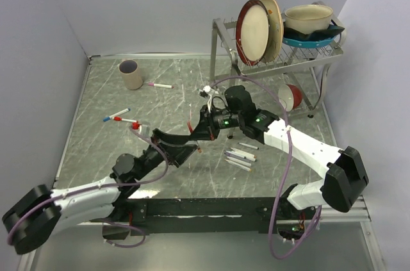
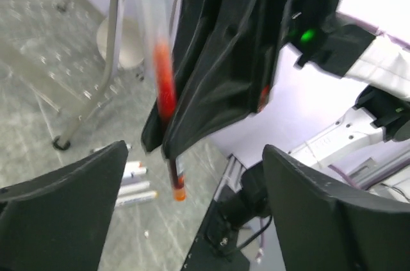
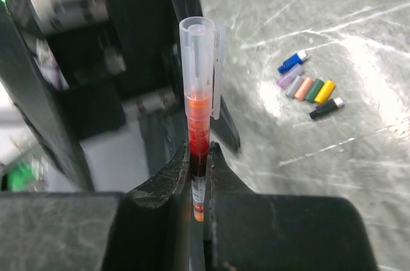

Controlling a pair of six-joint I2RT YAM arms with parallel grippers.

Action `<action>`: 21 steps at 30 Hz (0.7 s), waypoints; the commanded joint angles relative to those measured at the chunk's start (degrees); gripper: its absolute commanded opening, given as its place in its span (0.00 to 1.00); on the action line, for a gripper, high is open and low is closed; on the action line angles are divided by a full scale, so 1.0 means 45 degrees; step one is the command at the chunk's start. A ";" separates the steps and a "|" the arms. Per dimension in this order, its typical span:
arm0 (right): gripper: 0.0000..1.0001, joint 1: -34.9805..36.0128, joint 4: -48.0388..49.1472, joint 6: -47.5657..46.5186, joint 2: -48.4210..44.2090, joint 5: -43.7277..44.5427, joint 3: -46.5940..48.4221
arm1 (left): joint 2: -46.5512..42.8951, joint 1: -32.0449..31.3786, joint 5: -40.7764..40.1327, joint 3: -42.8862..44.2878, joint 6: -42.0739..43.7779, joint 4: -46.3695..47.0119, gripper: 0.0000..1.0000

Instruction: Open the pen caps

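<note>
My right gripper point(image 3: 204, 156) is shut on a thin orange-red pen point(image 3: 197, 127) and holds it upright above the table. A clear cap with a clip point(image 3: 204, 59) sits on the pen's top end. In the top view this gripper point(image 1: 202, 131) meets my left gripper point(image 1: 191, 141) at the table's middle. My left gripper point(image 2: 192, 175) is open and empty. The pen's orange lower end point(image 2: 177, 189) hangs just ahead of its wide jaws, below the right gripper's black fingers point(image 2: 218, 59). Several short coloured caps or capped ends point(image 3: 309, 86) lie in a row on the table.
Several white pens point(image 1: 241, 156) lie right of the grippers, also in the left wrist view point(image 2: 131, 184). Two pens point(image 1: 122, 118) lie at left, a pink-capped one point(image 1: 159, 84) beside a cup point(image 1: 131, 73). A dish rack point(image 1: 275, 53) with plates and bowls stands back right.
</note>
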 commanded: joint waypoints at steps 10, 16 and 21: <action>0.00 -0.0334 -0.2163 -0.4168 0.0279 -0.2548 0.0741 | -0.3283 0.0066 -0.3364 0.1910 0.0440 -0.6270 0.78; 0.00 -0.0177 -0.2242 -0.4227 0.0416 -0.2177 0.0761 | -0.1974 0.0066 -0.3582 0.3141 -0.0225 -0.7348 0.60; 0.00 -0.0158 -0.2378 -0.4227 0.0689 -0.1923 0.0916 | -0.1348 0.0066 -0.3640 0.3611 -0.0478 -0.7719 0.46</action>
